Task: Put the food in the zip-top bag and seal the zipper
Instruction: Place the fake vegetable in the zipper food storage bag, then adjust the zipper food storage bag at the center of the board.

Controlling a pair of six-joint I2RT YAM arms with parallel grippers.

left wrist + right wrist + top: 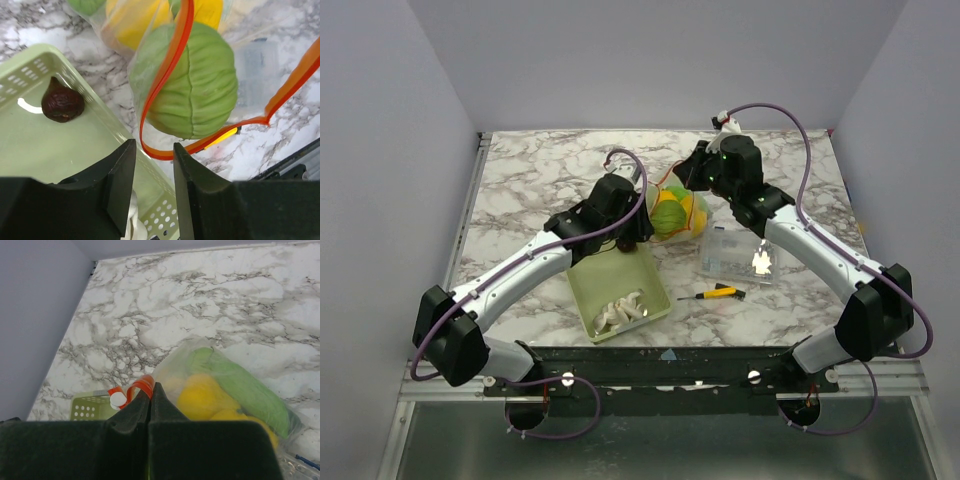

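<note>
The zip-top bag (678, 213) lies mid-table with green food (195, 85) and yellow food (135, 20) inside. Its red-orange zipper (167, 75) loops open across the green piece. My left gripper (154, 146) hovers over the bag's left side, jaws partly open. The zipper's loop lies just past the fingertips and nothing is gripped. My right gripper (151, 387) is shut on the zipper's end (142, 385) at the bag's far side (692, 178). A dark purple food piece (62, 103) and white pieces (620, 310) lie in the pale green basket (605, 280).
A rigid clear box (735, 255) sits right of the bag, under the right forearm. A yellow-and-black screwdriver (720, 292) lies in front of it. The basket's wall (100, 120) is directly below my left fingers.
</note>
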